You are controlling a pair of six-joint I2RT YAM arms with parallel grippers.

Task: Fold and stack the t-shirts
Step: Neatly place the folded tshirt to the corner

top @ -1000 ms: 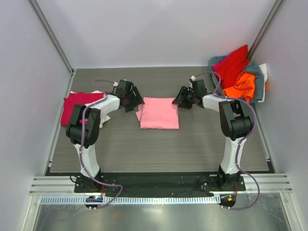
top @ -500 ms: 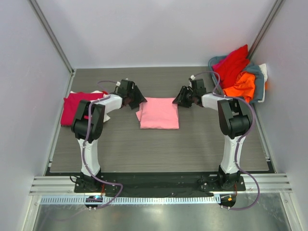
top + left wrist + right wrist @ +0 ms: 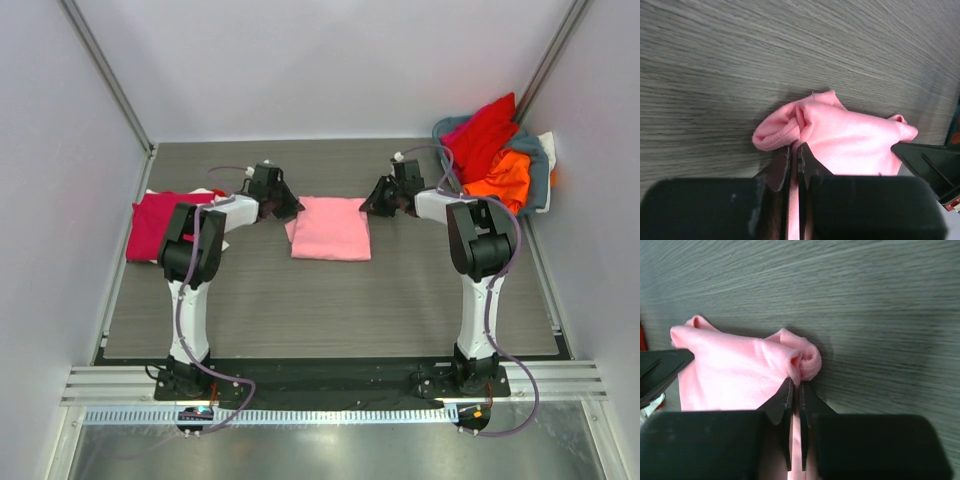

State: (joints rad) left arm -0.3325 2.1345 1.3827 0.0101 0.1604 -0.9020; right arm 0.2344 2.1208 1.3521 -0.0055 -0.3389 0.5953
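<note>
A folded light pink t-shirt (image 3: 329, 228) lies on the table's middle. My left gripper (image 3: 287, 209) is shut on its far left corner, where the cloth bunches (image 3: 790, 127) between the fingers. At the far right corner my right gripper (image 3: 369, 206) is shut on the pink cloth (image 3: 800, 362) too. A folded crimson t-shirt (image 3: 158, 222) lies flat at the left, with a bit of white cloth under it. Red (image 3: 482, 133) and orange (image 3: 500, 176) t-shirts sit heaped at the back right.
The grey-blue basket (image 3: 540, 170) holding the heap stands in the back right corner. Side walls close the table in on the left and right. Bare wood-grain table (image 3: 330, 310) stretches in front of the pink shirt.
Both grippers have moved a little toward the far edge of the pink shirt and closed on its far corners. The shirt's far edge is bunched and the shirt has shifted slightly back.
</note>
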